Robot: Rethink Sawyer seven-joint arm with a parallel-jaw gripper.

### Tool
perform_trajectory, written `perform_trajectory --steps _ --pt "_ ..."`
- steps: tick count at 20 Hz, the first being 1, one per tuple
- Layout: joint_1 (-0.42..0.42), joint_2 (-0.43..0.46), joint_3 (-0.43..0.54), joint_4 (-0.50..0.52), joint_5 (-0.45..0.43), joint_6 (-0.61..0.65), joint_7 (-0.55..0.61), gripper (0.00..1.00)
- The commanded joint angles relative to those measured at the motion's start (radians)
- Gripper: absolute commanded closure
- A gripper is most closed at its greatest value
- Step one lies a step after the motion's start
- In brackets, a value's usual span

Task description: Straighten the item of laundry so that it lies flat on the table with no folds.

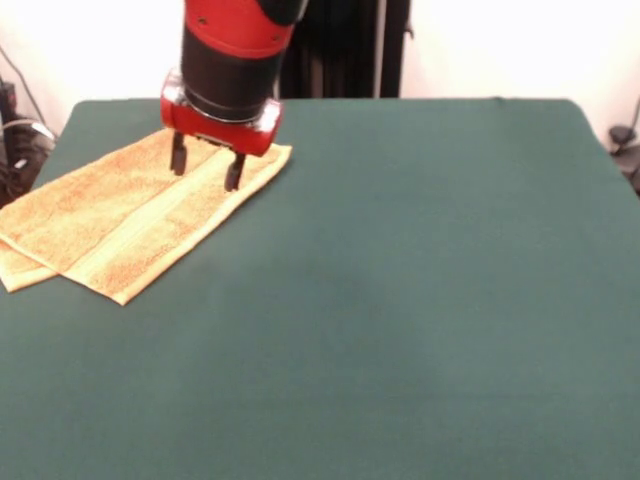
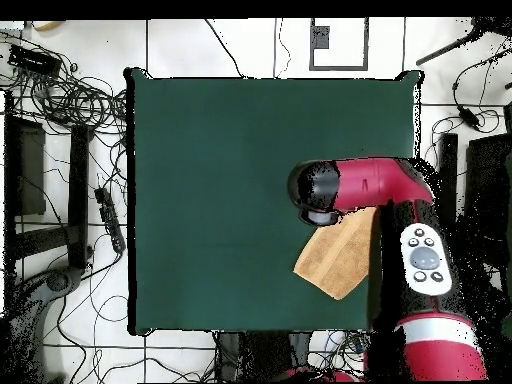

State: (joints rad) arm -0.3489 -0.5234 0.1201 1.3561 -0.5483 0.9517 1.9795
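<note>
Here the towel (image 1: 120, 225) lies folded double on the table (image 1: 420, 300), near one corner. The gripper (image 1: 207, 166) hangs just above it, fingers apart and holding nothing.

The towel (image 2: 337, 262) is seen on the table (image 2: 220, 180) near its lower right corner, partly covered by the arm (image 2: 375, 185).

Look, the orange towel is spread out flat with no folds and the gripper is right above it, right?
Not quite. The front view shows the towel folded over, one layer lying on another. The gripper is indeed right above it, on the green table.
</note>
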Motion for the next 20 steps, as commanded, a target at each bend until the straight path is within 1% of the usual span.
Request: perform_trajectory --steps 1,6,12,16,20 --pt "0.082 0.121 -0.049 0.001 0.061 -0.056 0.34 0.0" --pt "0.144 0.191 -0.11 -0.041 0.051 -0.07 0.431 0.0" --pt "0.215 0.286 -0.167 -0.104 0.074 -0.08 0.554 0.0" --pt "0.254 0.344 -0.197 -0.142 0.082 -0.082 0.602 0.0" --pt "0.276 0.391 -0.214 -0.181 0.115 -0.062 0.65 0.0"
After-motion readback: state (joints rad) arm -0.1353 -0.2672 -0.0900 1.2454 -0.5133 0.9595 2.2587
